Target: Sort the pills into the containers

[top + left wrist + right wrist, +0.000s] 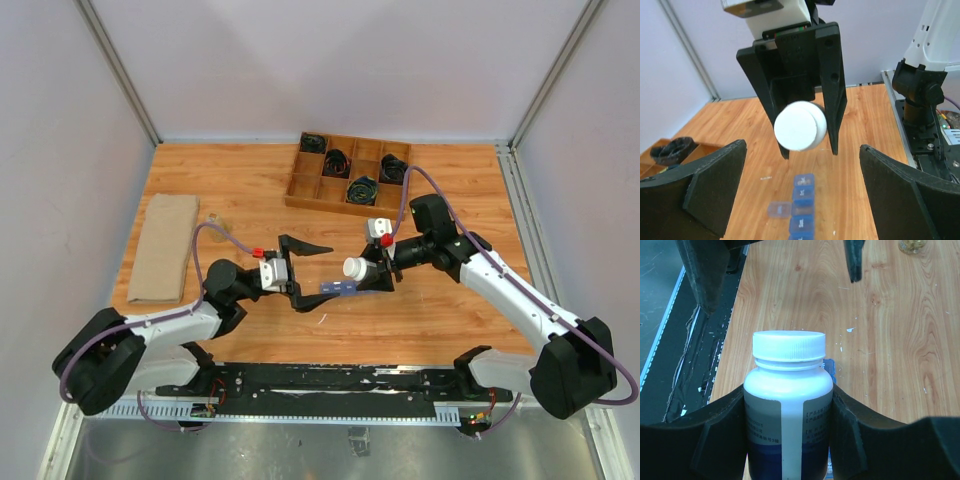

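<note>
White-capped bottle, clamped in right hand: cap to be centred between fully spread, empty left hand before being gripped and twisted.

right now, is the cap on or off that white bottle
On. The white ribbed cap sits squarely on the bottle neck, while fingers of the right gripper clamp its body.

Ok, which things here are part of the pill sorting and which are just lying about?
For the job: blue pill organizer, white-capped bottle in the right gripper.
Lying about: wooden tray of cables, folded brown cloth.
</note>
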`<state>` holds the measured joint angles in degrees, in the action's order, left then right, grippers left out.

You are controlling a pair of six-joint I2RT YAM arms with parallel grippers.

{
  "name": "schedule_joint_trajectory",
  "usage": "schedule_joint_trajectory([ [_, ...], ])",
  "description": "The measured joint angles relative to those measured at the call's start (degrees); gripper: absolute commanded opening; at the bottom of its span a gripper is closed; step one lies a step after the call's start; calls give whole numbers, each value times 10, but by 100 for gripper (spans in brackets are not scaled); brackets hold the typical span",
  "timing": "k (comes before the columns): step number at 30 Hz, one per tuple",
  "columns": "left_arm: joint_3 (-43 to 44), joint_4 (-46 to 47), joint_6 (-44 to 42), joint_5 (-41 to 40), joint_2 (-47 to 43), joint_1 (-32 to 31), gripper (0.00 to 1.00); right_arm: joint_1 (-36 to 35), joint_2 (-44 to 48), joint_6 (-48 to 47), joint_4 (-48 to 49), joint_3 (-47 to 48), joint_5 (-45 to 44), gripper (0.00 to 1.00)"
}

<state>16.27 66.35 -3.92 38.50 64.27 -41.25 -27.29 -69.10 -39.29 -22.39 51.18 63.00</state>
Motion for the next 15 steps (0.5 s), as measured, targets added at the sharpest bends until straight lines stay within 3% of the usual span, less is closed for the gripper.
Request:
schedule_joint_trajectory([
  [15, 75, 39, 26, 37, 119, 3, 79, 0, 1, -1, -2, 0, 1, 1],
])
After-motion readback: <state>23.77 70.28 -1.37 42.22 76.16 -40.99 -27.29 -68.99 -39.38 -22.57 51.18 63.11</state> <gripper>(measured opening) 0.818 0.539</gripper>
